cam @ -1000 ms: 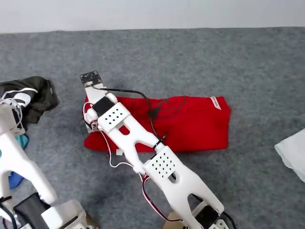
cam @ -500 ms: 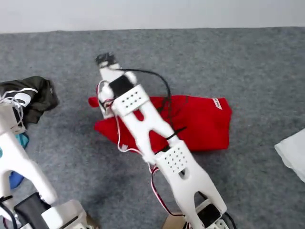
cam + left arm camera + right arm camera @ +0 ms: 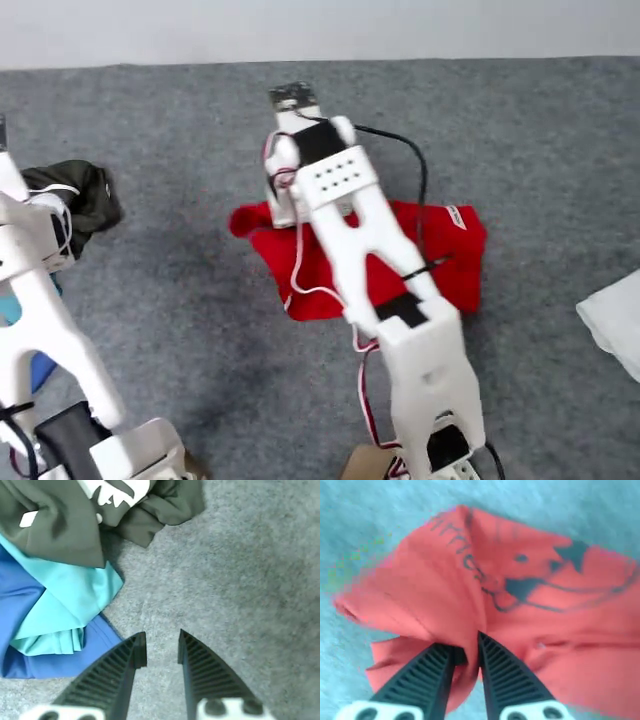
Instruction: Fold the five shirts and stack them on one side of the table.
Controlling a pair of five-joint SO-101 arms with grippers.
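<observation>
Around: dark shirt (image 3: 85, 195) left, white cloth (image 3: 615, 320) right.
Blocking: right arm (image 3: 370, 250) across red shirt (image 3: 450, 255).
Long axis: left-right, at table (image 3: 520, 130) centre.
Right pincer (image 3: 466, 650): clamped on its bunched end.
Left pincer (image 3: 161, 642): apart.

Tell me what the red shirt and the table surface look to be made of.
The red shirt looks like soft knit fabric, likely cotton jersey. It is matte, and it bunches and creases where the right gripper pinches it. The table surface looks like grey felt or low-pile carpet, judging by its fuzzy, speckled, non-reflective texture.
</observation>
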